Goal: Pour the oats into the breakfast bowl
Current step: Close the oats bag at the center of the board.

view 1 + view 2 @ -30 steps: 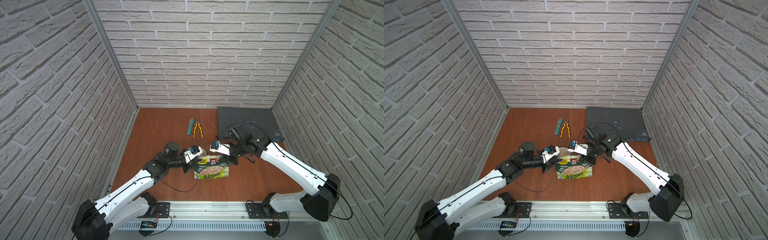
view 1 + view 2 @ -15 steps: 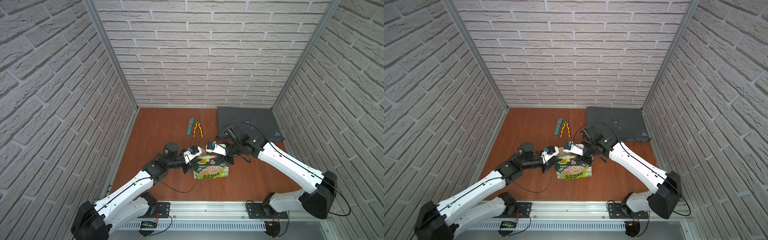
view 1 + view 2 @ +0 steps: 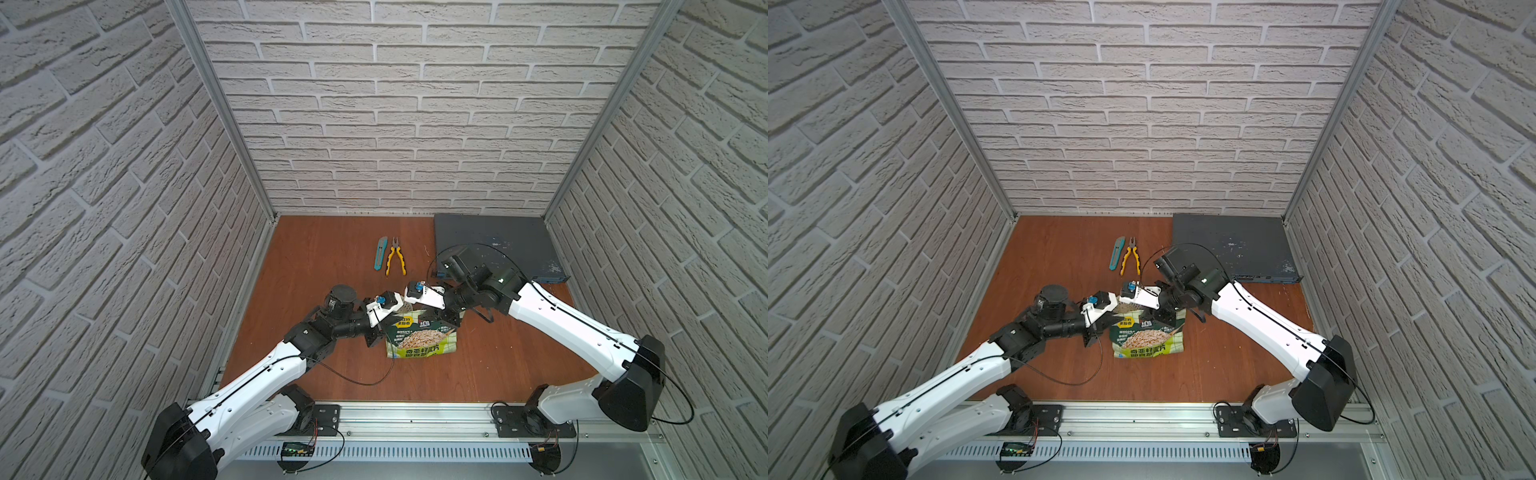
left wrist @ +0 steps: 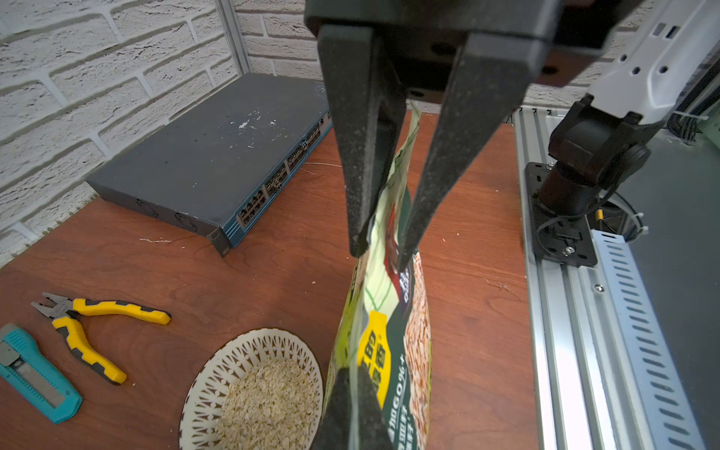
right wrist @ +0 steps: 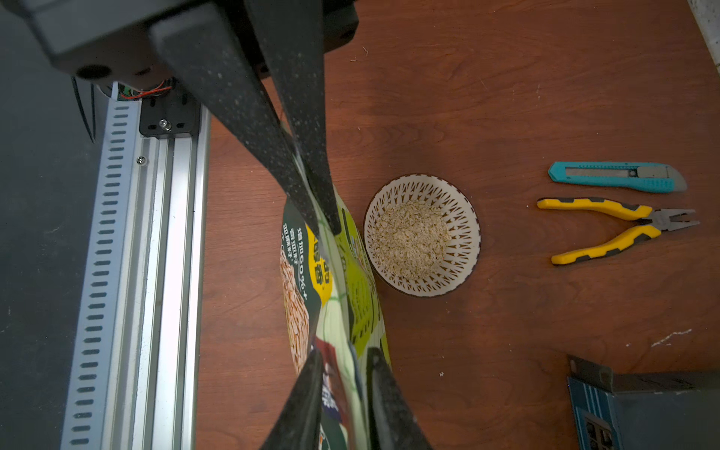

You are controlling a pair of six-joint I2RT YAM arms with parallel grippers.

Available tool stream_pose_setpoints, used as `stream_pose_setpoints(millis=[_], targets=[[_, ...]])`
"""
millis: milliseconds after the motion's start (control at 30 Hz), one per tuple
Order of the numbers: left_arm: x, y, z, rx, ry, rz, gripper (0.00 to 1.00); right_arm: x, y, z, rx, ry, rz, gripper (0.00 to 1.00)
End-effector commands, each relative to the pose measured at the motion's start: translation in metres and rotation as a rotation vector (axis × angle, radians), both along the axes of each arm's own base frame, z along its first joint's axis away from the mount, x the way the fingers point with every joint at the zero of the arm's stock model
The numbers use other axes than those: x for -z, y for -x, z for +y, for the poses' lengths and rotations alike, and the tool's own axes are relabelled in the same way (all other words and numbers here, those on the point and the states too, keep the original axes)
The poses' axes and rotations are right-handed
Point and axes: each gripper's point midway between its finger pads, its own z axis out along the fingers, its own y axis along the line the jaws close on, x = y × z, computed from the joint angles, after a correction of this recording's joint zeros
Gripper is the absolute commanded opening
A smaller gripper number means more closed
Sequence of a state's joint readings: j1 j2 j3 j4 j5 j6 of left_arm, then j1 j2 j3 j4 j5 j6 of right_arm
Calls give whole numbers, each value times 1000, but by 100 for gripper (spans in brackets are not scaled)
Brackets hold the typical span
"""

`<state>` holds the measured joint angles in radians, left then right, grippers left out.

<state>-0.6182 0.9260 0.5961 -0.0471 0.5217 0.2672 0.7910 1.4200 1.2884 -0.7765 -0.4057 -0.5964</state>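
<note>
The dark-green and lime oats pouch [image 3: 422, 336] [image 3: 1148, 338] stands upright on the wooden table, nearer the front rail than the breakfast bowl. The white lattice breakfast bowl [image 5: 463, 241] [image 4: 218, 374] holds a heap of pale oats [image 5: 409, 237] [image 4: 269, 401]; in both top views the grippers mostly hide it. My left gripper [image 5: 327, 230] [image 4: 352, 374] [image 3: 387, 323] is shut on one top corner of the pouch. My right gripper [image 5: 345, 352] [image 4: 382, 257] [image 3: 446, 318] is still partly open around the top edge, in from the other corner, a finger on each side.
Yellow-handled pliers [image 3: 395, 262] and a teal utility knife [image 3: 380, 258] lie behind the bowl. A flat grey network switch [image 3: 494, 245] fills the back right corner. The aluminium rail [image 3: 411, 419] with both arm bases runs along the front edge. Brick walls enclose three sides.
My right gripper has shifted a little to the left along the pouch top and its jaws have narrowed only slightly around the edge. The left arm and the pouch have stayed put.
</note>
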Motion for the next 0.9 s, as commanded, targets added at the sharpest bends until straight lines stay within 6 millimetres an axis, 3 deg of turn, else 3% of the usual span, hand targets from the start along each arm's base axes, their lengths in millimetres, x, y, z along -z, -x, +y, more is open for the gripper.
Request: stream_pose_setpoints(millis=[0,200,267,367,467,600,733,867], targets=[[-31,-4,-4,4,90,-101,0,-7,-1,16,-16,-43,10,5],[-28,-5,0,-29,100,-92,0,-9,-5,13,6,-35,-32,3],[-25,-5,3,-48,97,-87,11,-11,-6,12,11,-31,-42,3],[-21,-5,9,-85,99,-76,38,-11,-7,10,13,-26,-48,6],[-13,-5,16,-130,104,-53,47,-10,-4,11,5,-26,-36,12],[-4,-4,23,-178,124,-32,45,-6,0,14,-16,-18,-22,21],[-2,-5,26,-197,136,-34,28,-4,2,20,-33,-22,-14,22],[-5,-5,25,-193,144,-39,8,-1,1,23,-40,-12,-6,4]])
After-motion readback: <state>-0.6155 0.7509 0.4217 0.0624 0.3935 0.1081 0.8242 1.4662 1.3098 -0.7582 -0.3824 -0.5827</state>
